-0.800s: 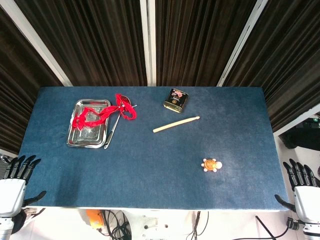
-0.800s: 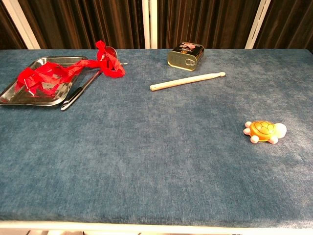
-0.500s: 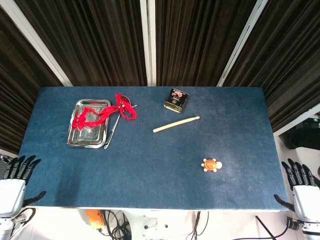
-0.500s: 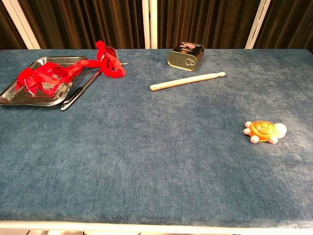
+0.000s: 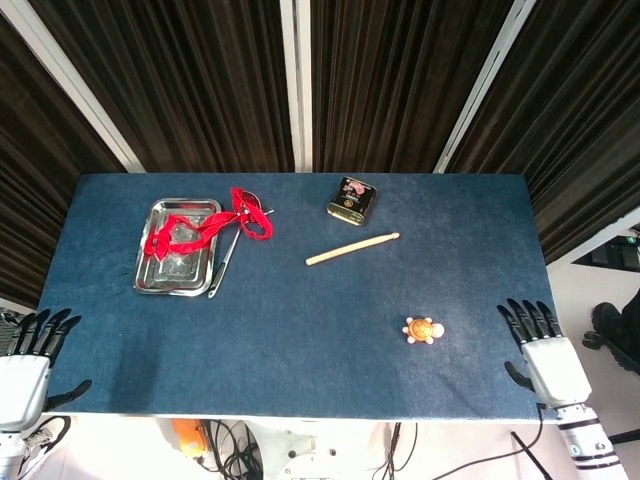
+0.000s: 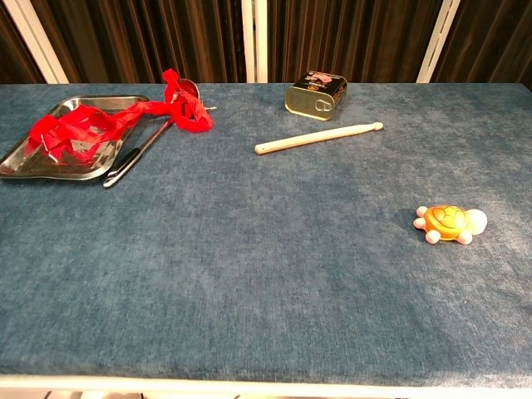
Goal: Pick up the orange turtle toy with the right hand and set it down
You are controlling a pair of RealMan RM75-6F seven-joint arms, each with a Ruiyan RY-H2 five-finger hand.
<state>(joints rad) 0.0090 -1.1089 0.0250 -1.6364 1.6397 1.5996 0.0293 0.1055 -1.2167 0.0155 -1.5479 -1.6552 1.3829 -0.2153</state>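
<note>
Since the earlier frames the right hand (image 5: 546,358) has come in over the table's (image 5: 300,360) near right corner; before, it hung off the edge. It is empty, fingers spread and pointing away from the robot. At the near left corner the left hand (image 5: 28,362) hovers over the table, also empty with fingers apart. Neither hand shows in the chest view. Nothing of the task is done yet: reach, grasp, lift and set-down all remain. The turtle (image 5: 423,329) sits upright on the blue cloth, near the right hand but apart from it, toward the table's middle. It has an orange domed shell, pale pink feet and a whitish head. Farther back lie a wooden stick (image 5: 352,248), a tin (image 5: 351,200), and a metal tray (image 5: 160,275) with red ribbon (image 5: 205,227).
</note>
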